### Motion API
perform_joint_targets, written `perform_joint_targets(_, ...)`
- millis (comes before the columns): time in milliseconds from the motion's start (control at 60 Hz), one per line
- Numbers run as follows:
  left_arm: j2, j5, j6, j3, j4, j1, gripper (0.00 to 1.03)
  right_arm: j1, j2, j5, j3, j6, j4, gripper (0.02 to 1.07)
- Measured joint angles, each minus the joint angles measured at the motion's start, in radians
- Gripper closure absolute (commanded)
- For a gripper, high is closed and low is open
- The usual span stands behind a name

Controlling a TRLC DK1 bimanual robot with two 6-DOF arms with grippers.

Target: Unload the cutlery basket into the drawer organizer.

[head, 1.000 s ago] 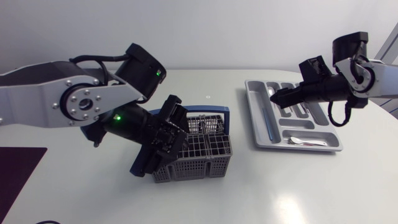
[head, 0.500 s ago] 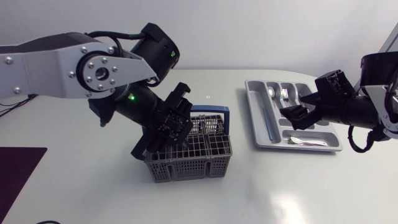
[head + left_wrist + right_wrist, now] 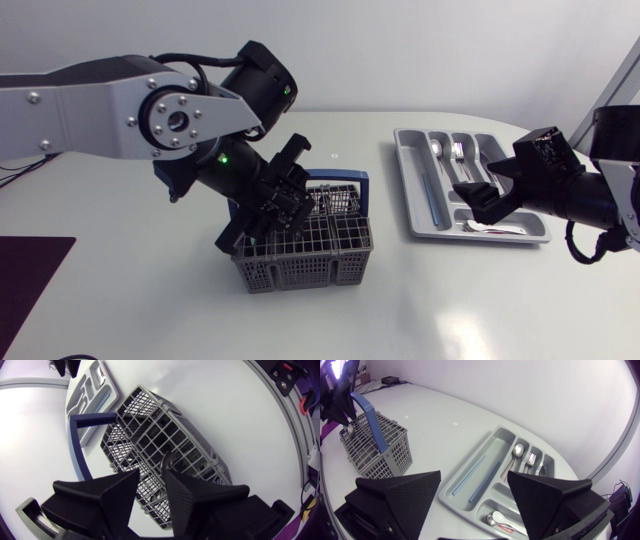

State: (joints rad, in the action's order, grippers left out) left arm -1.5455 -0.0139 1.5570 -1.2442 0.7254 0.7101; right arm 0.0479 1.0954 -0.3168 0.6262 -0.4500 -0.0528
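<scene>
The grey wire cutlery basket (image 3: 305, 250) with a blue handle (image 3: 345, 180) stands mid-table. My left gripper (image 3: 262, 222) hovers above its left end. In the left wrist view the fingers (image 3: 120, 495) stand close together with a narrow gap. A dark rounded spoon bowl (image 3: 169, 460) sticks up from the basket (image 3: 165, 430) just ahead of the fingertips, and neither finger clearly touches it. The grey drawer organizer (image 3: 412, 195) lies at the right. My right gripper (image 3: 478, 200) hovers over its near right part, wide open and holding nothing.
The organizer (image 3: 485, 452) holds two blue sticks (image 3: 477, 477) in its long slot, a spoon (image 3: 516, 452) and a fork (image 3: 532, 459) in the far slots, and a spoon (image 3: 501, 519) in the near slot. The basket (image 3: 382, 455) shows beyond the right gripper (image 3: 475, 476).
My left gripper's fingers have drawn much closer together while staying above the basket. My right arm has shifted over the organizer toward its near part, still open.
</scene>
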Motion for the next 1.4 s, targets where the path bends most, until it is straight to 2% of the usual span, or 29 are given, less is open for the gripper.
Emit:
perform_joint_targets(250,-0.002,0.017,0.011,0.021,-0.011,0.013,0.66,0.0,-0.005,0.004,-0.008,0.0,0.021,0.11)
perform_joint_targets(567,-0.017,0.019,0.014,0.023,-0.013,0.018,0.92,0.0,-0.011,0.007,-0.027,0.0,0.035,0.11)
perform_joint_targets(767,-0.023,0.02,0.014,0.039,-0.026,0.019,0.96,0.0,-0.012,0.011,-0.047,0.0,0.049,0.11)
perform_joint_targets(1200,0.031,0.02,0.013,0.073,-0.053,0.019,0.96,-0.029,-0.047,0.034,-0.06,0.0,0.05,0.11)
perform_joint_targets(1400,0.095,0.02,0.006,0.079,-0.079,0.019,0.96,-0.064,-0.093,0.08,-0.084,0.0,0.05,0.11)
